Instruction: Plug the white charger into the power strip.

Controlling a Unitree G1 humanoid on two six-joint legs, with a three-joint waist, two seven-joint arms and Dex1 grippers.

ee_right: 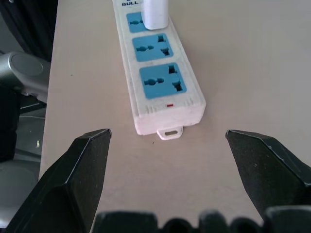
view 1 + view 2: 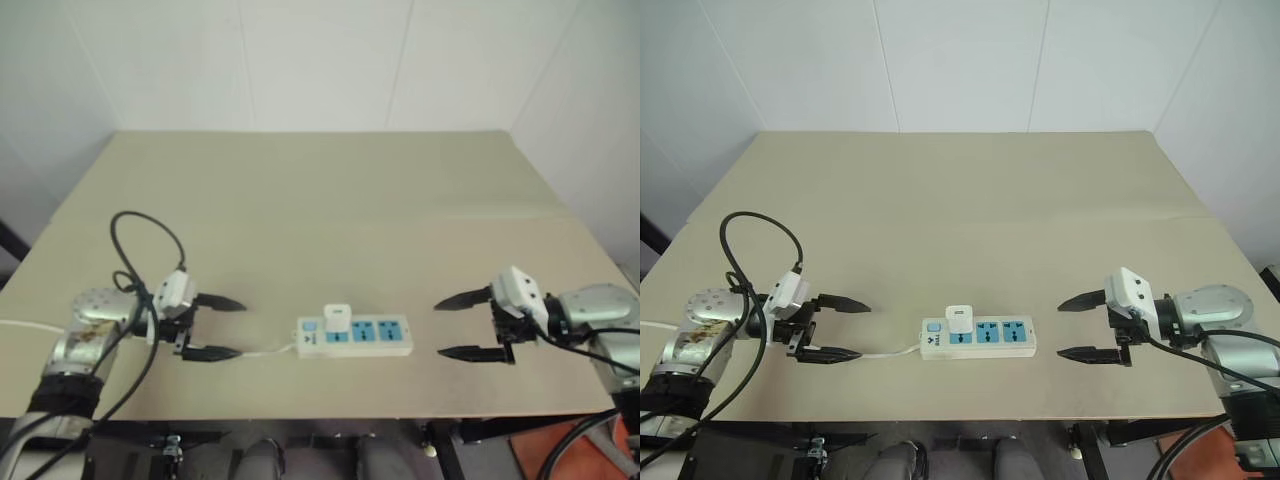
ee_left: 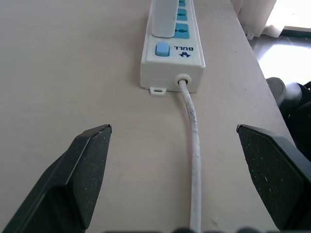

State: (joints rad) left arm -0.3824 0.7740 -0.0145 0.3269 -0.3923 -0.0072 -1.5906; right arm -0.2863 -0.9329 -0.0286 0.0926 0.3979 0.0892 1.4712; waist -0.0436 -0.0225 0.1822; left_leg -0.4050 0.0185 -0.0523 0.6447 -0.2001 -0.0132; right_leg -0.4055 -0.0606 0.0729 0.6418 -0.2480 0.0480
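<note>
My left end effector (image 2: 830, 328) hangs over the bench (image 2: 960, 200) with its fingers spread wide and nothing between them, pointing at the switch end of the power strip (image 2: 977, 337). The strip's white cord (image 3: 194, 160) runs out toward it, and beside the blue switch (image 3: 162, 49) I read "BULL". The bench is plain beige, with white walls behind. The white charger (image 2: 960, 317) stands plugged into the socket nearest the switch. Right of the strip, well apart, my right end effector (image 2: 1080, 327) faces its other end, fully open and empty.
</note>
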